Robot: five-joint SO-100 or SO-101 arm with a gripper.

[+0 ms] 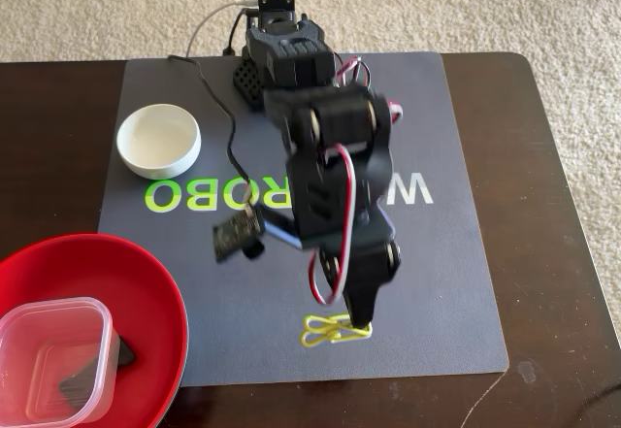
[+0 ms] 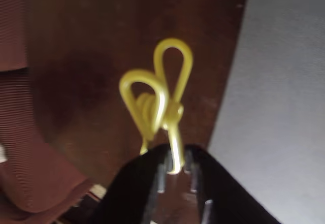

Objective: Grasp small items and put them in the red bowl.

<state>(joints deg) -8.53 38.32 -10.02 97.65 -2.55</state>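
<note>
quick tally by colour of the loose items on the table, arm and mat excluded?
Red: 1, the red bowl
White: 1, the small white bowl
Clear: 1, the plastic tub inside the red bowl
Black: 1, the block in the red bowl
Yellow-green: 1, the looped band
Total: 5

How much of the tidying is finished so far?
The clear tub and a black block already sit in the red bowl. The claw grips the yellow band. The white bowl is on the mat.
</note>
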